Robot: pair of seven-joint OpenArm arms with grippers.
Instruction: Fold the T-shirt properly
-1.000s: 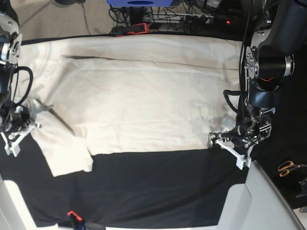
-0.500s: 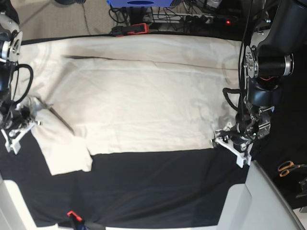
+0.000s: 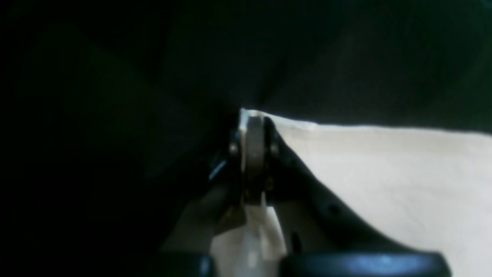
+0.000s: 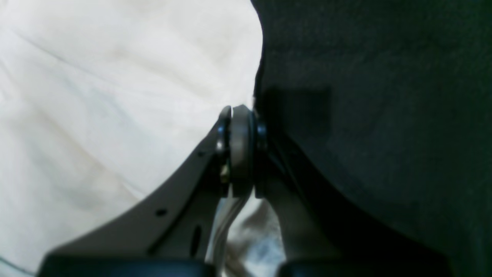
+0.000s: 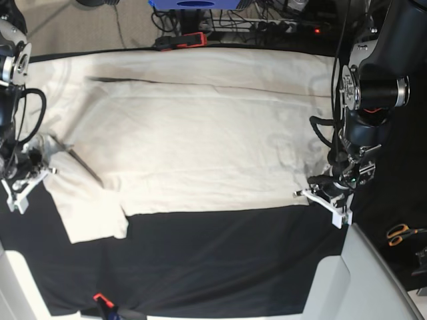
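Cream cotton covers most of the far half of the table: the T-shirt (image 5: 193, 133) lies spread flat on the black tablecloth (image 5: 220, 260), its body running across the base view, with one short sleeve (image 5: 90, 210) reaching toward the near edge on that view's left side. Soft wrinkles gather in the cloth near its right end.

At that right end the left gripper (image 5: 325, 199) sits low at the corner of the shirt. In the left wrist view its jaws are pressed together, and a thin pale edge of the T-shirt (image 3: 384, 173) is pinched between them.

On the opposite side the right gripper (image 5: 23, 187) rests at the edge of the cloth beside the sleeve. The right wrist view shows its jaws closed tight on the border where the T-shirt (image 4: 115, 96) meets the dark cloth, with pale fabric visible under the fingers (image 4: 240, 146).

Orange-handled scissors (image 5: 402, 234) lie well apart, at the right border of the base view.
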